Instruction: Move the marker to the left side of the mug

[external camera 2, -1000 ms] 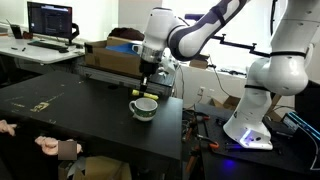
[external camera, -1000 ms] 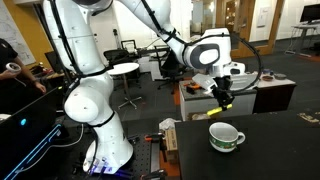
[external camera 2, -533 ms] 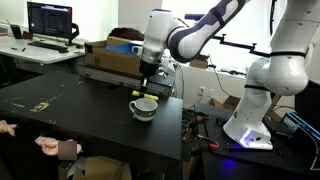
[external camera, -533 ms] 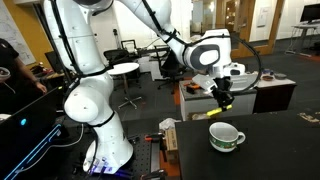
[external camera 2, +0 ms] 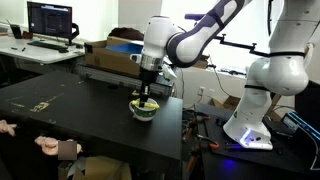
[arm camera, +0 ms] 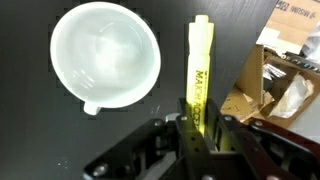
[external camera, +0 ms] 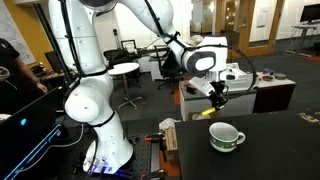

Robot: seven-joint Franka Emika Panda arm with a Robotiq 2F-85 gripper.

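The gripper (arm camera: 198, 125) is clamped on the marker (arm camera: 199, 70); in the wrist view the yellow-green pen sticks out straight ahead from between the fingers; the mug (arm camera: 105, 55) stands ahead of the gripper and to the left in this view, apart from the marker, with its handle turned back toward the gripper; in both exterior views the gripper (external camera: 215, 97) (external camera 2: 148, 92) hangs above the black table (external camera 2: 90, 115), near the mug (external camera: 226, 137) (external camera 2: 144, 108).

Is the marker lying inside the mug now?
No, in the wrist view the gripper holds the marker beside the mug, whose bowl is empty.
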